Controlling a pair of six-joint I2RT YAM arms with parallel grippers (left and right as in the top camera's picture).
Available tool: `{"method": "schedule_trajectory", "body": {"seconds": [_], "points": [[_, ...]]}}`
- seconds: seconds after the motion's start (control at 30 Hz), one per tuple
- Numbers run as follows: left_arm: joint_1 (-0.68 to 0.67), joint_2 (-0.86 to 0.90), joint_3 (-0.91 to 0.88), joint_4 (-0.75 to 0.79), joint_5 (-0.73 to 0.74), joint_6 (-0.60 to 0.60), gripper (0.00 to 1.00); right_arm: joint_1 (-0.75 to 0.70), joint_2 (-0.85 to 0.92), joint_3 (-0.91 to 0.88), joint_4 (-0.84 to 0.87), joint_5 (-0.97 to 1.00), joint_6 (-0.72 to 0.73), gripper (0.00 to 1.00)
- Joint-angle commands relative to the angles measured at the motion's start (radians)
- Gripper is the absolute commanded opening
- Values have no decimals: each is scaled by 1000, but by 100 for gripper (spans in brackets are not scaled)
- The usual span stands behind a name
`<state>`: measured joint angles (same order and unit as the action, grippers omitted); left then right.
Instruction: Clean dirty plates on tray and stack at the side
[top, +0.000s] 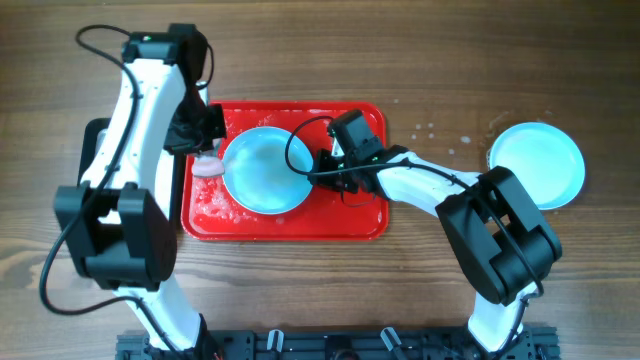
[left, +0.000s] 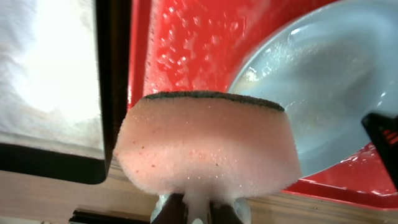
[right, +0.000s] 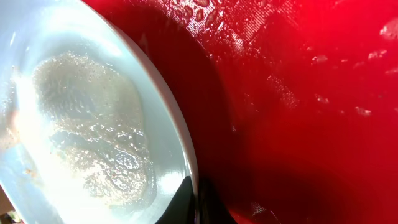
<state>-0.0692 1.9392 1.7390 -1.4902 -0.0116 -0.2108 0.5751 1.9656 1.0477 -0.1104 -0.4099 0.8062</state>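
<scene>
Left side, 9 o'clock of the work area: a silvery metal tray (left: 50, 74) with a black rim sits just beside the red tray (top: 360, 215).

The left claw (left: 198, 211) is clenched on a pink sponge (left: 205, 146) with its dark scouring face turned away from the camera. In the overhead view the sponge sits at the 9 o'clock edge of the plate (top: 265, 172). Whether it touches the rim or hangs just beside it, I cannot tell.

Centre: the plate lies on the red tray, toward its 9 o'clock half. The wrist views suggest it is tipped up off the tray floor rather than lying flat. The right wrist view shows a soapy film pooled on its inner face. White foam (top: 215, 205) flecks the tray around it.

The right claw (right: 198, 202) is pinched shut on the plate's rim at 3 o'clock, steadying it.

Right: a second plate (top: 537, 165) rests on the wooden surface (top: 430, 60) at 3 o'clock of the tray, well apart. It looks clean. Whether another plate lies beneath it I cannot tell.

Step in hand, as I judge it: scrubbing the plate on the tray, one arm bracing it and the other wiping.

The next move calls for sweeping the sponge across the soapy face from 9 toward 3 o'clock. The right grip must stay firm, since the rim is wet and likely slippery. The plate then goes onto the one at the side.
</scene>
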Motion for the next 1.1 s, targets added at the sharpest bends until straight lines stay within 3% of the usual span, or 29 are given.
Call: {"method": "schedule_trajectory", "body": {"seconds": [0.0,0.23,0.43,0.6,0.67,0.8,1.07], "points": [[50,-24,14,17,23,19,4,-18,-41,-27,-40,56,-60,4],[59,-24,-30,126,131,19,4,5,-417,-27,-305,557,-209,4],[52,-24,-179,282,256,19,4,152,-613,-27,-373,1125,-399,4],[52,-24,-259,336,266,16,4,320,-582,-27,-364,1548,-543,4],[52,-24,-269,340,267,16,4,391,-528,-27,-309,1715,-682,4],[51,-24,-269,344,281,16,4,441,-397,-27,-215,1798,-832,4],[51,-24,-269,362,282,16,4,481,-248,-27,-129,1926,-885,4]]}}
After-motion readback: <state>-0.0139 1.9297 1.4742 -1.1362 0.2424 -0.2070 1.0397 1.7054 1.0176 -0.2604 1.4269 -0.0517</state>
